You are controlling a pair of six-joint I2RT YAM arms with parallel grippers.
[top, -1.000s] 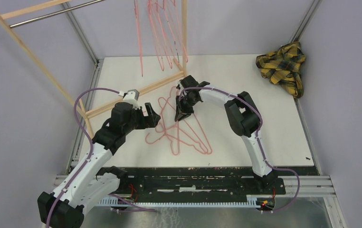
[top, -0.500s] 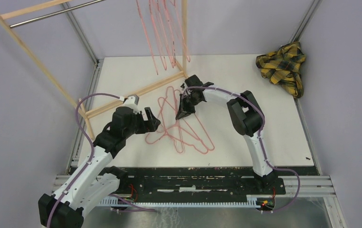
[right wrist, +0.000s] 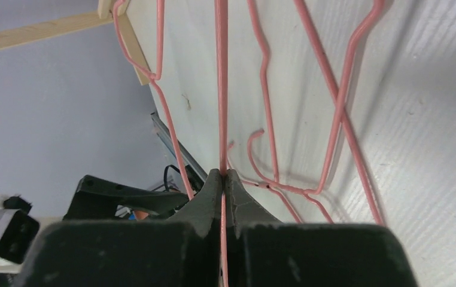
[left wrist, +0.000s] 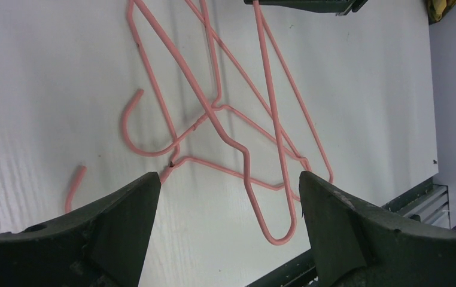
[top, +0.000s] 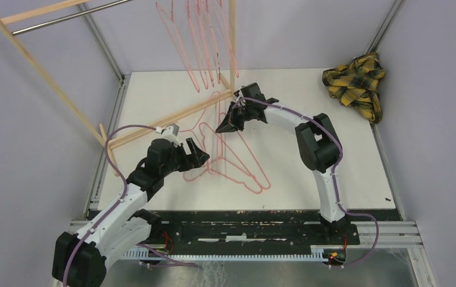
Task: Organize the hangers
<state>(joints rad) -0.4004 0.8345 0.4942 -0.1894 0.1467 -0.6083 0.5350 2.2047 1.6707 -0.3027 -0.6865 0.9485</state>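
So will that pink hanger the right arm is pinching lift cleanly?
The hanger is thin wire, so probably light and springy. Pinched on one strand, it may swivel. It seems to cross other hangers, so may snag.

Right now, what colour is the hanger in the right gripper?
Salmon pink. The hanger clamped in the right gripper shows best in the right wrist view.

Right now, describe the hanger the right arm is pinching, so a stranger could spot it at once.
Start at the wooden rack on the far left of the white table; a heap of pink wire hangers lies in front of its base. The pinched hanger is the only one clamped in the right end effector; the rest of the heap lies loose.
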